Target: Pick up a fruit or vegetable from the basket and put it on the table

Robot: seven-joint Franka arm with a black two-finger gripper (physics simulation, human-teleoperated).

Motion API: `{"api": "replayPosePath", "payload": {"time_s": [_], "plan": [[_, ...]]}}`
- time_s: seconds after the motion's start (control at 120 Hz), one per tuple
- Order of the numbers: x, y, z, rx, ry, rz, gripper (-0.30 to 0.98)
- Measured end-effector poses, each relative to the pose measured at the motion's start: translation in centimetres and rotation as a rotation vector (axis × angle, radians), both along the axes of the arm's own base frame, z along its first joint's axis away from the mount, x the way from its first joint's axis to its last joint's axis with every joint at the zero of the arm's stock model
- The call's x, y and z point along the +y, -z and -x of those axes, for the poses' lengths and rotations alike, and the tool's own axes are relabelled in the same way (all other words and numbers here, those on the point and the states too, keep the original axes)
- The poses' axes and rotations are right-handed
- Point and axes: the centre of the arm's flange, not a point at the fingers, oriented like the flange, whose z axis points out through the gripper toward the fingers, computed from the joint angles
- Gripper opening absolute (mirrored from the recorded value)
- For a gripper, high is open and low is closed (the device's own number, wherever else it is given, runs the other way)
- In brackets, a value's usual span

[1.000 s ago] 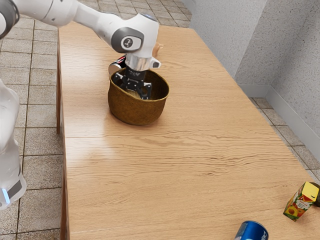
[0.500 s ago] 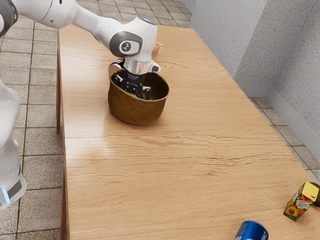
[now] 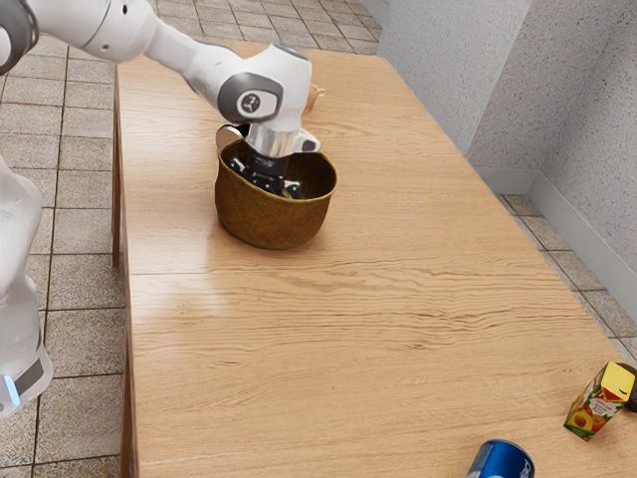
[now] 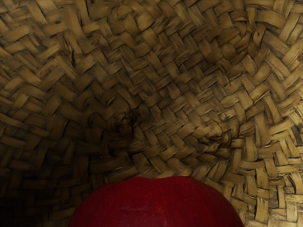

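Nearest in the exterior view, a blue can point(image 3: 501, 461) lies on the wooden bench point(image 3: 368, 329), cut off by the view's lower edge. A little farther back, toward the exterior view's right, is a carton point(image 3: 595, 400) with a yellow top and fruit pictured on its side; just beside it, a dark object point(image 3: 631, 388) runs out of view, too little of it visible to name. Beyond a broad stretch of pale wood grain sits the brown basket point(image 3: 271, 219), upright and round-mouthed. The black tool point(image 3: 266, 179) reaches down into it, its two sides spread wide and its tips hidden behind the near rim. Inside the basket is a red fruit point(image 4: 156, 203), apple-like, close under the tool in the wrist view, with the woven wall curving around it; whether the tool touches it I cannot tell. The white arm point(image 3: 264, 95) comes in from the exterior view's upper left and bends down over the basket's mouth. Just behind the basket, a silver round end point(image 3: 229, 138) of some object peeks past the rim. Farther still, a small orange-tan object point(image 3: 317, 98) is partly hidden by the arm. Past the bench lie floor tiles point(image 3: 80, 279) and a speckled grey wall point(image 3: 438, 80).
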Motion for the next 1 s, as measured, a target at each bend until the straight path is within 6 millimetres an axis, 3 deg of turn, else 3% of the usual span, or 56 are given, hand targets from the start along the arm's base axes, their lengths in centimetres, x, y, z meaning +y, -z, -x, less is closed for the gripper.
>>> {"api": "replayPosePath", "payload": {"time_s": [0.067,0.2,0.475,0.683,0.892,0.933,1.0], "plan": [[0.0,0.2,0.0,-0.004,0.007,0.000,0.93],[-0.1,0.1,-0.1,-0.020,0.004,0.003,0.88],[-0.4,-0.8,-0.4,-0.026,-0.035,-0.002,0.30],[-0.5,-1.8,-0.6,-0.039,-0.050,-0.022,0.20],[-0.7,-6.0,-1.4,-0.116,-0.032,-0.078,0.16],[-0.7,-7.5,-1.7,-0.141,-0.026,-0.098,0.16],[-1.5,-11.8,-2.6,-0.198,0.005,-0.135,0.16]]}}
